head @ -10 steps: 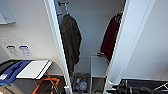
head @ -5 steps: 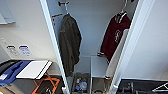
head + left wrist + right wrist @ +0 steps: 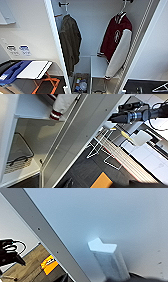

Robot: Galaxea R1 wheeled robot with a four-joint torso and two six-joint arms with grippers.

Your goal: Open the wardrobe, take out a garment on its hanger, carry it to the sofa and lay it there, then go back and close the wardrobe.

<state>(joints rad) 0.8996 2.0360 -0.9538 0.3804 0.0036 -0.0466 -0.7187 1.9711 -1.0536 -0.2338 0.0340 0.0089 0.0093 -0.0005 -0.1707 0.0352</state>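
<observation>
wardrobe (image 3: pixel 147 50) open | garment (image 3: pixel 117 37) hanging inside, seemingly on hanger (image 3: pixel 123 8) | jaws: cannot tell

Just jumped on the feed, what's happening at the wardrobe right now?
The wardrobe stands open in front of the robot. Inside, the maroon jacket with white sleeves hangs on its white hanger at the right, and an olive-brown jacket hangs at the left. Nothing has been taken out yet. A low shelf sits under the maroon jacket, with baskets below. The right wrist view looks close onto a door handle.
</observation>
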